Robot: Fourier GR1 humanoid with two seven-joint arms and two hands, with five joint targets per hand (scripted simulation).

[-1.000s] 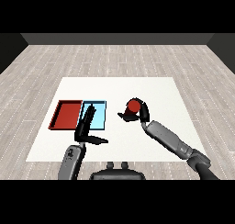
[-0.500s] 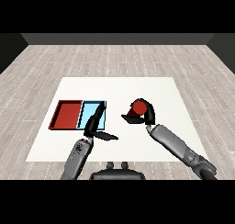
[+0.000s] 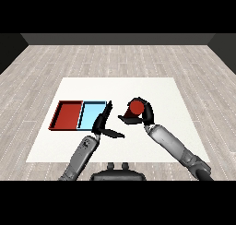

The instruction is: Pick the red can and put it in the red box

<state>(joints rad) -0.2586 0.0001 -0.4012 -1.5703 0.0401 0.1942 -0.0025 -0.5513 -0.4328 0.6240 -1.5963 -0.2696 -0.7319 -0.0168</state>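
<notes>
Red can sat gripped in curled right hand, right of the blue tray. Left hand open, fingers straight, beside that tray; red tray farther left.

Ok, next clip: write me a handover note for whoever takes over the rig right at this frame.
Right hand: curled round the red can, to the right of both trays.
Left hand: open, fingers straight, holding nothing, at the light blue tray's right edge.
Red tray: leftmost, beside the blue one, with no can in it.
Done: can grasped.
Left: carry it left past the blue tray and release it in the red tray.
</notes>
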